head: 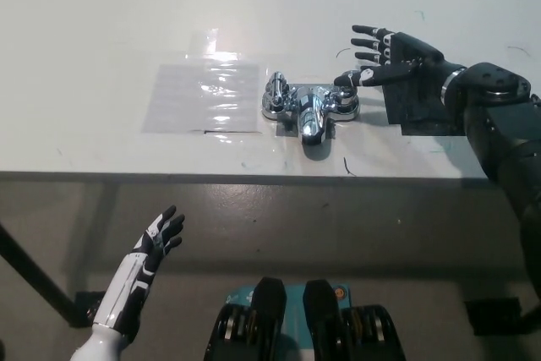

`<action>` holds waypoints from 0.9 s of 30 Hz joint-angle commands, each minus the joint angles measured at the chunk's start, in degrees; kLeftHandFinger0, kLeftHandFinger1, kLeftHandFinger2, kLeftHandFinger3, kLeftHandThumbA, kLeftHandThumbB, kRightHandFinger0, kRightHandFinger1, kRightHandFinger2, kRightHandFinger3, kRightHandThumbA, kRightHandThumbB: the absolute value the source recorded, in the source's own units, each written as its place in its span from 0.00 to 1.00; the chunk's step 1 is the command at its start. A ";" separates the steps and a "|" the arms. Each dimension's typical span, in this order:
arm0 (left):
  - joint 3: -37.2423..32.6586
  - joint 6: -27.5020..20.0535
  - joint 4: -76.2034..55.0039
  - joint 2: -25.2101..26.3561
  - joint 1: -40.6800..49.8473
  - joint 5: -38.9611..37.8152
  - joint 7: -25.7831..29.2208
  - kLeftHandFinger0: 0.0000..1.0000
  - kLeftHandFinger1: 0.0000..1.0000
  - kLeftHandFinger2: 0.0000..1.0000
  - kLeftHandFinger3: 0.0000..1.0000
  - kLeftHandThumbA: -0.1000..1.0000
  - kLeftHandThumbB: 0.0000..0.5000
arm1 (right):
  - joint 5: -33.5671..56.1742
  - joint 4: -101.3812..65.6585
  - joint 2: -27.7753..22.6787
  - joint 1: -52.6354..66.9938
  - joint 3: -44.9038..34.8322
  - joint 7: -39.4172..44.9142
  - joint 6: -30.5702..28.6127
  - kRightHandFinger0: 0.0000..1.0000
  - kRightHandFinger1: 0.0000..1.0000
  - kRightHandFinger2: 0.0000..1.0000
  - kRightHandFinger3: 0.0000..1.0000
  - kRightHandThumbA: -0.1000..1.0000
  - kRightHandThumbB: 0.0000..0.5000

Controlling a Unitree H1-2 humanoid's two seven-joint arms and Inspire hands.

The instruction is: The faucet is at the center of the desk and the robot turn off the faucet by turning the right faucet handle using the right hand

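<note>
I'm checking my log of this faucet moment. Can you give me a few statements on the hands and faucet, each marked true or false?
1. The right hand has its fingers spread beside the right faucet handle. True.
2. The left hand rests on the desk. False: it hangs open below the desk edge.
3. The faucet lies on the clear plastic sheet. False: it sits right of it.
4. A dark patch lies under the right forearm. True.

One head camera, looking steeply down over the desk's near edge.

The view sits above and in front of the white desk [101, 57], facing its far side. The desk fills the upper half of the picture, its near edge running across the middle; the floor [355, 234] below fills the lower half. The faucet [310, 107] lies near centre, at moderate range.
</note>
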 commanded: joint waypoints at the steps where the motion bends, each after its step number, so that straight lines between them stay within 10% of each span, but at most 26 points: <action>1: 0.29 -0.80 -1.27 0.36 -1.27 0.17 -0.26 1.00 1.00 1.00 1.00 0.97 0.67 | 1.59 -0.30 0.66 -3.09 -0.95 3.54 -0.77 1.00 1.00 1.00 1.00 1.00 0.85; 27: 0.43 -0.58 -1.34 0.70 -1.35 0.13 -0.43 1.00 1.00 1.00 1.00 0.98 0.69 | -1.25 -6.53 1.36 0.79 6.30 14.77 -0.89 1.00 1.00 1.00 1.00 1.00 0.87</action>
